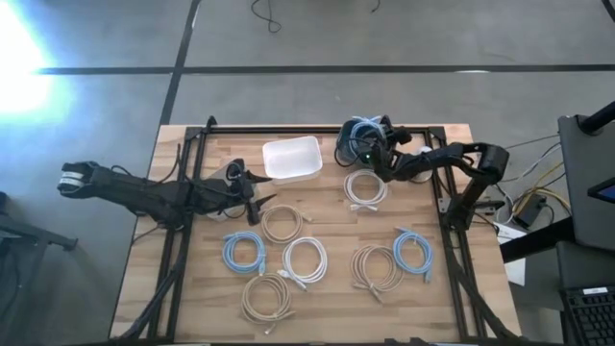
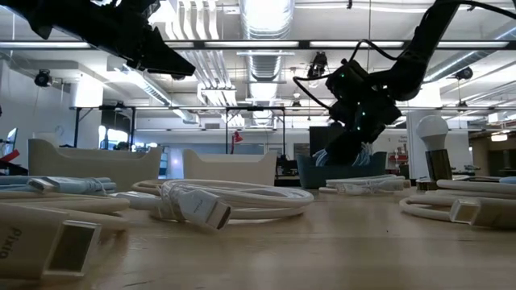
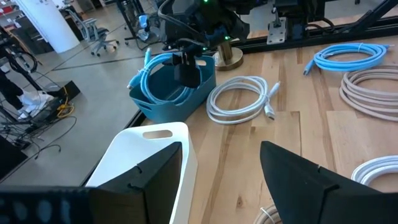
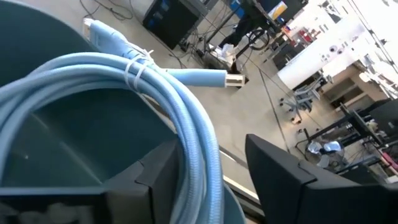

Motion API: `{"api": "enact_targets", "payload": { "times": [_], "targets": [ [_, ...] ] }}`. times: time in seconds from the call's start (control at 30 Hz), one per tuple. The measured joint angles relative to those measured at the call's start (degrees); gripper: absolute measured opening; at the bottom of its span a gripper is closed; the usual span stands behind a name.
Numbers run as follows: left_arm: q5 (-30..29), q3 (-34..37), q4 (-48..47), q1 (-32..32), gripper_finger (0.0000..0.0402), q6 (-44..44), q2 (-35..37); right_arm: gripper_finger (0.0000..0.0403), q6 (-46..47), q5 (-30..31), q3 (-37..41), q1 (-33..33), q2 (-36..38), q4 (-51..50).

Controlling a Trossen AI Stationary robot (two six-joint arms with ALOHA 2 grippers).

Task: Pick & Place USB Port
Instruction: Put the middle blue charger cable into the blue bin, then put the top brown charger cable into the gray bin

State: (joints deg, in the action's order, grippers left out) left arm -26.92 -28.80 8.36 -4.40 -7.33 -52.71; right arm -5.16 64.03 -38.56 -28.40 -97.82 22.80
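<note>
right jaws: parted, over the blue bin | blue coiled cable: just ahead of them in the bin, apparently being let go | left jaws: open, waiting by white bin, other coils farther across the table

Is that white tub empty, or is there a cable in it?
Empty. From above, the white tub shows only its bare bottom; the blue cable lies in the blue bin beside it.

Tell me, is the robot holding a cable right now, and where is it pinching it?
Nothing is held. The right gripper hangs open over the blue bin, the blue cable lying loose inside. The left gripper is open too.
</note>
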Motion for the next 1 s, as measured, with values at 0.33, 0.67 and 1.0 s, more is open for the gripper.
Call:
{"api": "enact_targets", "payload": {
  "times": [0.33,0.67,1.0],
  "targets": [
    [0.0,0.0,0.0,0.0,0.0234,0.1,0.0,0.0230,0.0,0.0,-0.6,2.5,2.8,-0.3],
    [0.0,0.0,0.0,0.0,0.0233,1.4,0.0,0.0229,3.5,-5.7,-0.6,8.3,14.5,-11.1],
    [1.3,0.0,-0.6,0.0,0.0233,7.6,0.0,0.0226,14.1,-30.3,-0.6,13.4,24.1,-23.0]
  ]
}}
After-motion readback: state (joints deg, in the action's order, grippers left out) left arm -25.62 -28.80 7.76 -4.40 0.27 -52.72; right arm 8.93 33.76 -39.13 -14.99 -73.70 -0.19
